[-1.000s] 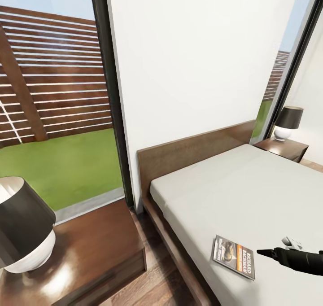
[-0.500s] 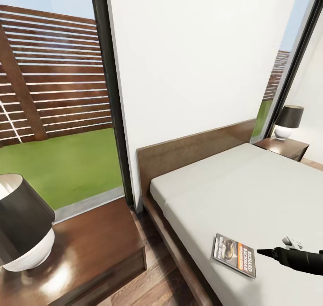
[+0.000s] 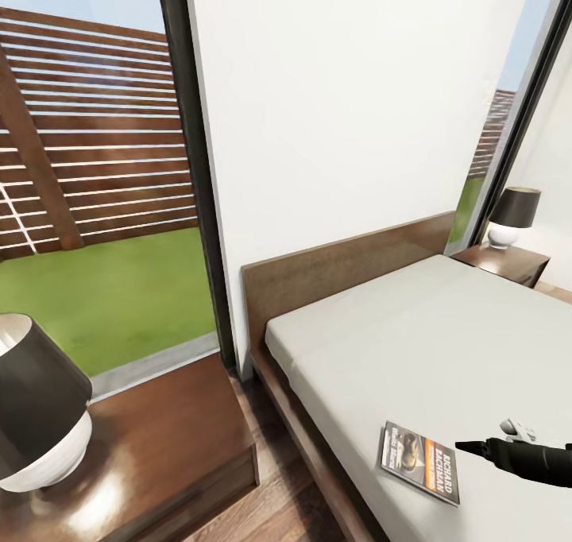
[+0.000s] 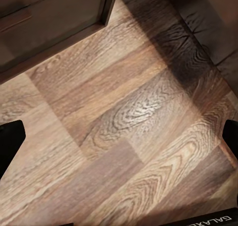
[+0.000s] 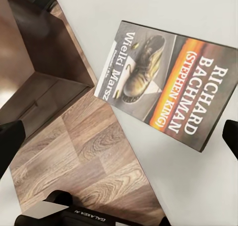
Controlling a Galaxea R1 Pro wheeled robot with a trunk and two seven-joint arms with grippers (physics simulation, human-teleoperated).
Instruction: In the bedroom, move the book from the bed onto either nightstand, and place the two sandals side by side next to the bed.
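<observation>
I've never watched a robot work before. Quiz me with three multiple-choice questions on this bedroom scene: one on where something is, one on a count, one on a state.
1. Where does the book lie?
A. on the near nightstand
B. on the mattress near the bed's edge
C. on the floor

2. How many table lamps show in the head view?
A. one
B. two
C. three

3. How is the right gripper?
A. open, holding nothing
B. shut on the book
C. shut on a lamp

Answers:
1 B: the book lies flat on the grey mattress.
2 B: one lamp on the near nightstand, another lamp on the far one.
3 A: the right gripper has its fingertips wide apart above the book.
</observation>
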